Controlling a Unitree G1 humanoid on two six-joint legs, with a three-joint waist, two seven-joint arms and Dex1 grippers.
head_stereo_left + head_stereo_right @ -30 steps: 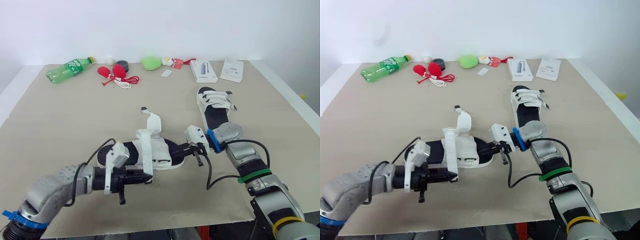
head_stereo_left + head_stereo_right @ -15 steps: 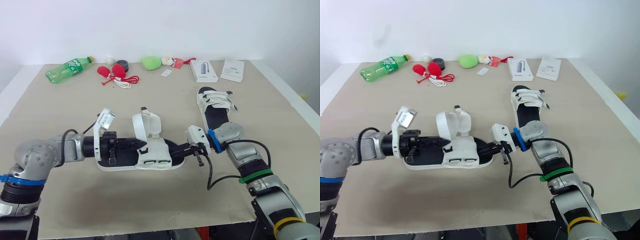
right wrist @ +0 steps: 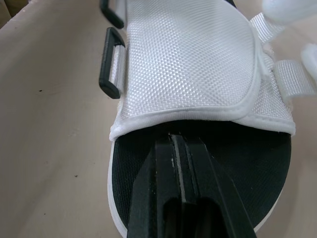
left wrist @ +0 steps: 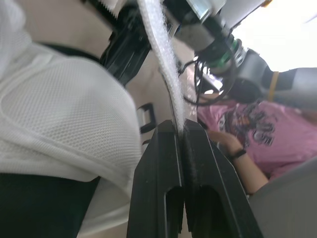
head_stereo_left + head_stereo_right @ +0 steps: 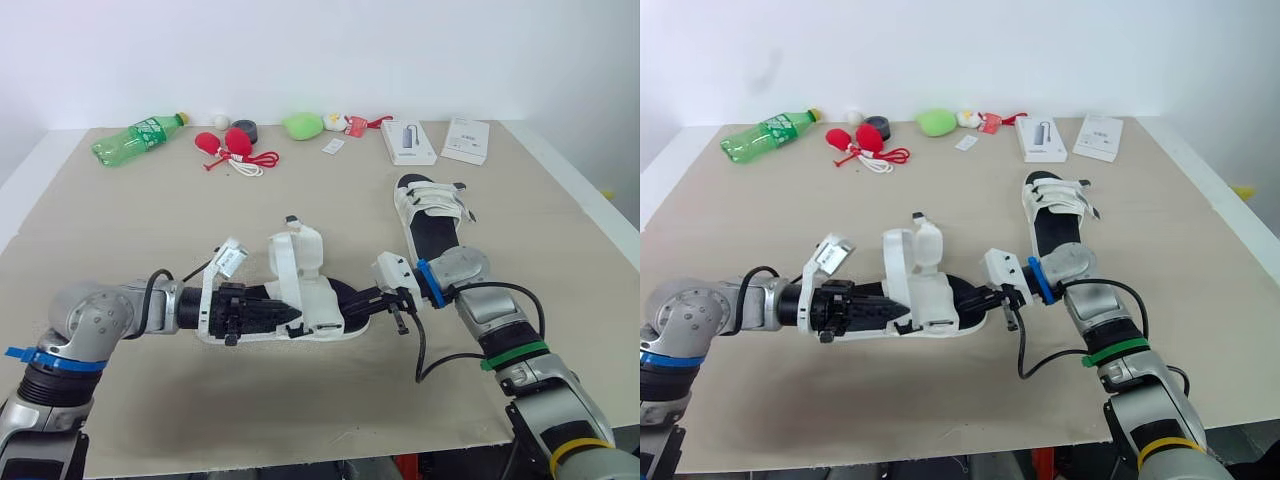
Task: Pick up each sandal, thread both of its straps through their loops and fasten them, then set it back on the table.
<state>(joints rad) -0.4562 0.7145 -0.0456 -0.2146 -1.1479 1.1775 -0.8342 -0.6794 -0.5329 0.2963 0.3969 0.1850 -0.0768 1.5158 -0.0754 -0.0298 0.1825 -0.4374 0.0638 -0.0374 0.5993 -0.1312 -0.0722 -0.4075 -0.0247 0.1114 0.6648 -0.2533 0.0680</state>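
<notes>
A white sandal with a black sole [image 5: 318,300] lies mid-table, toe toward my right arm. My left gripper [image 5: 290,318] lies along its near side from the heel end, shut on one white strap [image 4: 163,54], which stands upright over the upper [image 5: 287,270]. The other strap [image 5: 308,245] rises behind it. My right gripper [image 5: 358,299] is shut on the sandal's toe edge, its fingers [image 3: 163,198] resting over the black insole. Two black loops [image 3: 111,74] show on the upper's side. A second white sandal [image 5: 430,215] rests flat farther back on the right.
Along the table's [image 5: 120,230] far edge sit a green bottle [image 5: 137,138], red items with a cord [image 5: 228,146], a black disc [image 5: 245,131], a green lump [image 5: 301,125] and two white boxes [image 5: 407,142] [image 5: 465,140]. A person in a pink shirt [image 4: 247,129] appears in the left wrist view.
My left arm swung from the sandal's near front side round to its heel end. The strap, bowed over half a second ago, now stands upright. The right arm stayed put.
</notes>
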